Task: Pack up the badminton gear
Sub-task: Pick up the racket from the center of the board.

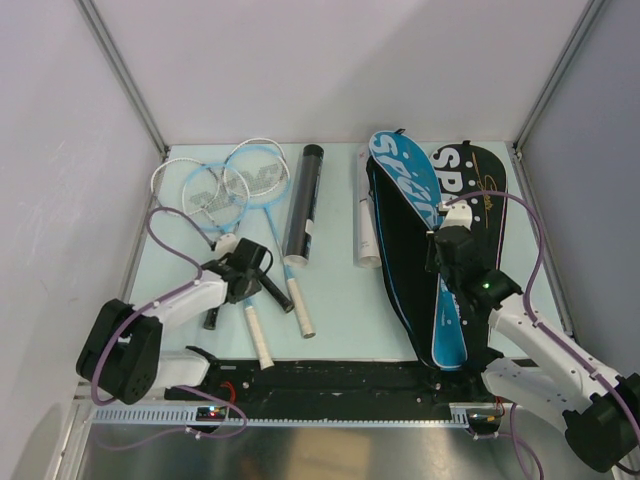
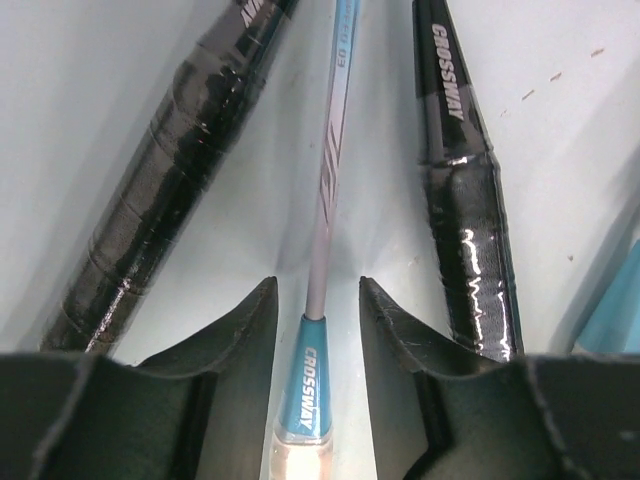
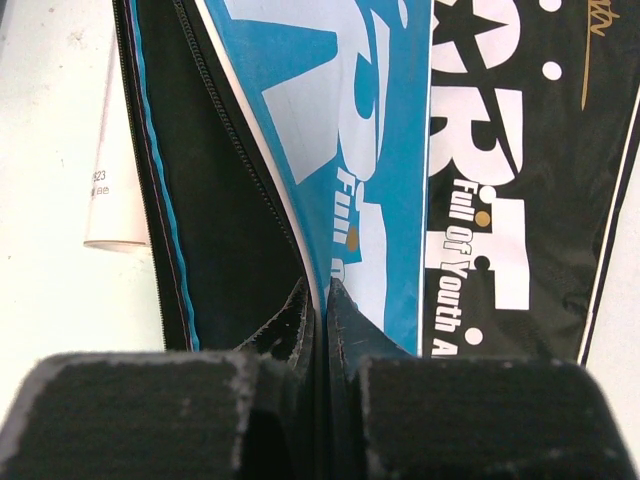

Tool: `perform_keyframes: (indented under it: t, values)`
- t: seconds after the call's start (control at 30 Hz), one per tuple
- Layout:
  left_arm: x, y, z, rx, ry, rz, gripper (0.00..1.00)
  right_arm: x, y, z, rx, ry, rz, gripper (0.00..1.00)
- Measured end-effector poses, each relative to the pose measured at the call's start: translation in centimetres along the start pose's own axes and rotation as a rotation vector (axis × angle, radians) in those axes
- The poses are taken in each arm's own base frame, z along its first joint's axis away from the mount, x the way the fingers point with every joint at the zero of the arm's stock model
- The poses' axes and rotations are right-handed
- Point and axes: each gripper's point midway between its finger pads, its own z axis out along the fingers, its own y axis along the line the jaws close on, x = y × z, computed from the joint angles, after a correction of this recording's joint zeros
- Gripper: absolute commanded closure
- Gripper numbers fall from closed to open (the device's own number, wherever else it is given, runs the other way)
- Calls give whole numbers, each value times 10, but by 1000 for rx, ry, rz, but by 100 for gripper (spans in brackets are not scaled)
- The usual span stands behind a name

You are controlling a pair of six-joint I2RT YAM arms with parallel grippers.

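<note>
Currently four rackets lie fanned on the table's left side, with one black tube just beside them. The left gripper is released, jaws apart and straddling one racket shaft. The right gripper is clenched on the flap edge of one open racket bag.

You're in a lab robot cell: bare white panels and aluminium posts stand beyond your left gripper, fencing the pale table; a slotted metal rail runs along its near edge.
</note>
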Motion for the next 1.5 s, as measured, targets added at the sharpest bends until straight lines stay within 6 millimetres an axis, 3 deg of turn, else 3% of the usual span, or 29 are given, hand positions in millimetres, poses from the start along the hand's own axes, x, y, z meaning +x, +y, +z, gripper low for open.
perform_keyframes:
  t: [0.33, 0.57, 0.77, 1.3, 1.5]
  values:
    - [-4, 1, 9, -16, -6, -7, 67, -1, -1, 0, 3, -3, 4, 100]
    - [-7, 1, 12, -21, -16, -3, 95, -1, -1, 0, 0, -3, 5, 100]
    - [-9, 2, 11, -14, -16, 20, 100, -1, -1, 0, 0, -3, 5, 100]
    - [-54, -13, -48, 191, -178, -89, 100, -2, 1, -2, -11, -6, 9, 100]
    - [-67, -29, -74, 301, -184, -70, 100, -2, 3, -2, -16, -6, 15, 100]
